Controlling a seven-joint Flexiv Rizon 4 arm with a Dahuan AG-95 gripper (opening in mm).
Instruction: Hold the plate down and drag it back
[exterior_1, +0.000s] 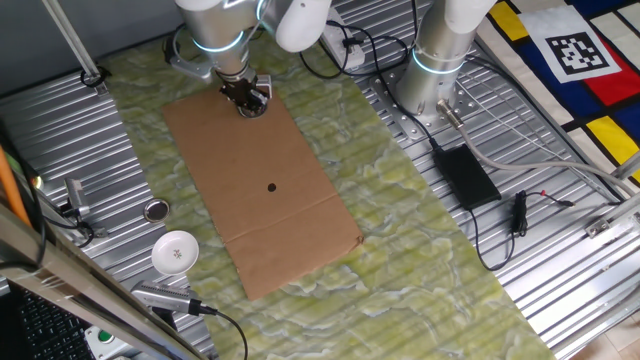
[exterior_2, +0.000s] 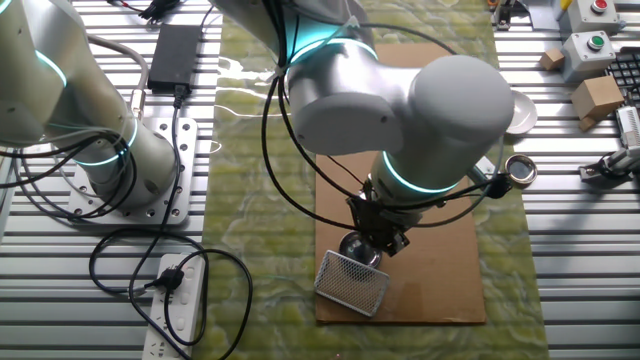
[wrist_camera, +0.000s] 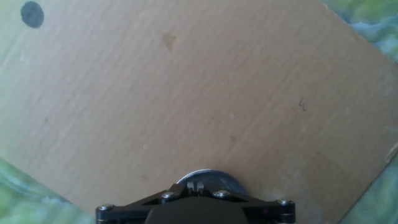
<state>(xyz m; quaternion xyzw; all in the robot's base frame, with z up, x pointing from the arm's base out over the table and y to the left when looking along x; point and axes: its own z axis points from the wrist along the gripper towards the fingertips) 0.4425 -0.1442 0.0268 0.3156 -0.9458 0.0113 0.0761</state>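
The plate (wrist_camera: 205, 177) is a small silvery disc lying near one end of the brown cardboard sheet (wrist_camera: 205, 93). It also shows in the other fixed view (exterior_2: 353, 246) and in one fixed view (exterior_1: 252, 108). My gripper (wrist_camera: 203, 185) stands straight above it with its fingertips together, pressing down on the plate's top. The fingers are shut and hold nothing between them. My gripper also shows in both fixed views (exterior_1: 245, 98) (exterior_2: 380, 240). Most of the plate is hidden under the hand in the hand view.
A wire mesh piece (exterior_2: 352, 282) lies right beside the plate on the cardboard. A black dot (exterior_1: 272, 187) marks the cardboard's middle. A white round dish (exterior_1: 175, 251) and a small metal ring (exterior_1: 157, 210) sit beside the sheet. A second arm's base (exterior_1: 430, 80), a power brick (exterior_1: 465, 175) and cables stand nearby.
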